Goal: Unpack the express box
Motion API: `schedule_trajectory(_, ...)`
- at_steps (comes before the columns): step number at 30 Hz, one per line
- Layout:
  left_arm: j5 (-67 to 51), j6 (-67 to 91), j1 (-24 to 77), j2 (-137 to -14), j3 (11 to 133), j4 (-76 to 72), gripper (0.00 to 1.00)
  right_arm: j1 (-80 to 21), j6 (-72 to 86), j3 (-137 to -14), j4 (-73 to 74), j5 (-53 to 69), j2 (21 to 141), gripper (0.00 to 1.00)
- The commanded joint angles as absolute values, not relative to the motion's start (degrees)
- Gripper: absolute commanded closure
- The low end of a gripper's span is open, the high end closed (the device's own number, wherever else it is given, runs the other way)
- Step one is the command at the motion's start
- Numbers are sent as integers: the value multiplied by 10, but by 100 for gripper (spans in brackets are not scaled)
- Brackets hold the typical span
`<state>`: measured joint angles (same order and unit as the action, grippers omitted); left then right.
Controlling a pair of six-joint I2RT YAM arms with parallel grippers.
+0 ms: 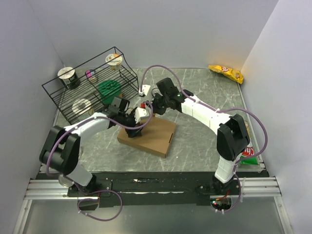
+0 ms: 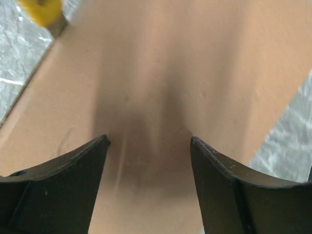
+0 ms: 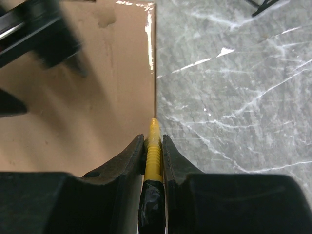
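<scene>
Wire, cardboard and mock marble: a black wire basket (image 1: 79, 67) holding lidded cups (image 1: 68, 75) and a round green lid (image 1: 108, 87) stands at the table's far left corner. The white left arm (image 1: 90, 124) bends forward and inward from its base. Its left gripper (image 2: 148, 141) is pitched down over the express box (image 1: 155, 137), black fingers (image 2: 73, 180) spread wide with only bare cardboard between them; whether the tips touch it cannot be told. The box, flat, rectangular and plain matte brown, lies slightly askew at the middle of the grey veined table (image 1: 204, 97). The right arm (image 1: 204, 112) reaches from its base across to the box's far edge, wrist angled down. Its right gripper (image 3: 153, 139) is pinched narrow on a slim yellow tool (image 3: 153, 151), ridged along its spine and wrapped in black tape lower down. The tool's tip sits at the box's edge, where cardboard meets tabletop. A glossy yellow snack bag (image 1: 225, 72) lies at the far right corner.
</scene>
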<state>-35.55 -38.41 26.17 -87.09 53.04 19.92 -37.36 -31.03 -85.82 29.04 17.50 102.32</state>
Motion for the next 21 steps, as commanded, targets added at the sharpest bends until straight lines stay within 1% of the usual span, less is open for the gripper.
schedule_trajectory(1,-404,-324,260,-923,582,170,27,-365,-325,-839,286,205,976,100)
schedule_trajectory(4,-419,-298,260,-949,585,173,28,-359,-325,-829,289,207,970,100)
schedule_trajectory(8,-394,-256,260,-959,576,156,29,-353,-321,-826,298,196,969,100)
schedule_trajectory(21,-324,-200,260,-960,544,146,32,-333,-285,-791,338,169,934,100)
